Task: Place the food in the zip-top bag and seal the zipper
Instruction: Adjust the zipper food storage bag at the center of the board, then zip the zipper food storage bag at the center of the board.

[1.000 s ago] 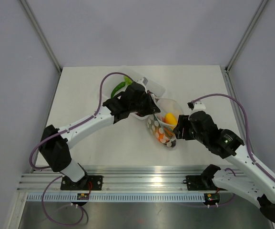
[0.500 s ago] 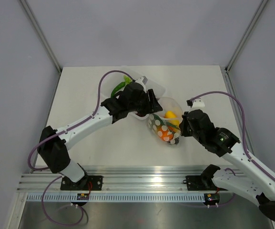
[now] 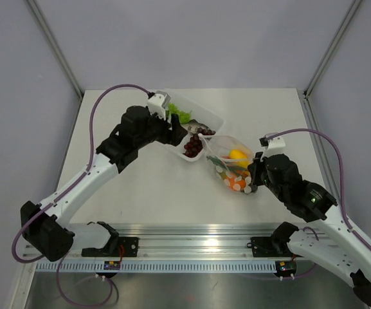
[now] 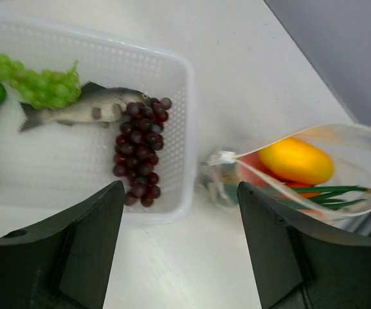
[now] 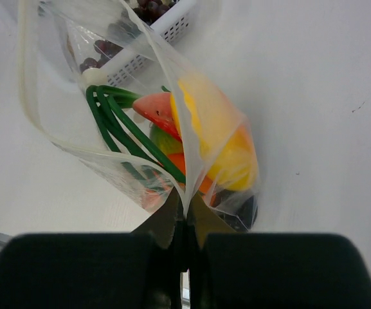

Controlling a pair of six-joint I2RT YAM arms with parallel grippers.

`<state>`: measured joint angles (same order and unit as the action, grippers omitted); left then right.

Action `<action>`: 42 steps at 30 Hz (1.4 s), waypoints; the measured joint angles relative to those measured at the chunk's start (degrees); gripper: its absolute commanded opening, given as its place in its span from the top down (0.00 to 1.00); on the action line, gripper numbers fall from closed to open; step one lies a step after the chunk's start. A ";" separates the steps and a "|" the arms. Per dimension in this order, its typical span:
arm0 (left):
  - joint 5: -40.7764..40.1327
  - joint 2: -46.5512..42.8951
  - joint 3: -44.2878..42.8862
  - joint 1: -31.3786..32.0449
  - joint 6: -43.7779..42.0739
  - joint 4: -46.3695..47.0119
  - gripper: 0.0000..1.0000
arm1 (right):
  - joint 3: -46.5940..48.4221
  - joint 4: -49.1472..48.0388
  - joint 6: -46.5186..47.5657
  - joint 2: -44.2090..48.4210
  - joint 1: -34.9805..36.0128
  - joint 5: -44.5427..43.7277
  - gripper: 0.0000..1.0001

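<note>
The small clear crinkly zip-top bag (image 3: 231, 168), holding a yellow toy fruit (image 4: 296, 160), green onion (image 5: 111, 119) and red slice (image 5: 154, 108), was seen right of centre in the top view, just beside the white perforated tray (image 4: 184, 96) on the desk (image 3: 146, 187). Its edge was pinched by the right gripper (image 5: 185, 215); the left gripper (image 4: 180, 193) was held spread, empty, over the tray.

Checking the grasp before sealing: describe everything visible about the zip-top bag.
The zip-top bag is clear, crinkly plastic. Its mouth gapes open and the zipper strip is not pressed together. It sits just right of the white tray; whether they touch is unclear. Inside are a yellow fruit, green onion stalks, a red slice and orange pieces. The right gripper is shut on the bag's rim, pinching both walls at one end of the mouth.
</note>
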<state>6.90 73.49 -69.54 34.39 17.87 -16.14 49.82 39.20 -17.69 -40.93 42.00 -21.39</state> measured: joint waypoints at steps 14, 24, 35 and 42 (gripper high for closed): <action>24.81 2.91 14.27 -2.01 -30.73 11.67 0.25 | 0.00 -0.44 0.37 -1.25 0.00 3.13 0.99; 39.56 19.10 6.49 -5.68 -33.40 16.15 0.27 | -0.02 -0.33 0.35 0.46 0.00 4.35 0.99; 44.15 25.81 -0.17 -6.03 -32.44 23.78 0.29 | -0.04 0.09 0.37 1.16 0.00 4.68 0.99; 46.62 30.71 -2.05 -6.03 -29.46 28.79 0.30 | -0.42 0.00 0.37 0.79 0.00 5.73 0.99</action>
<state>53.52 104.20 -71.59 28.36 -11.60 12.64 49.41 39.20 -17.32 -40.14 42.00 -15.66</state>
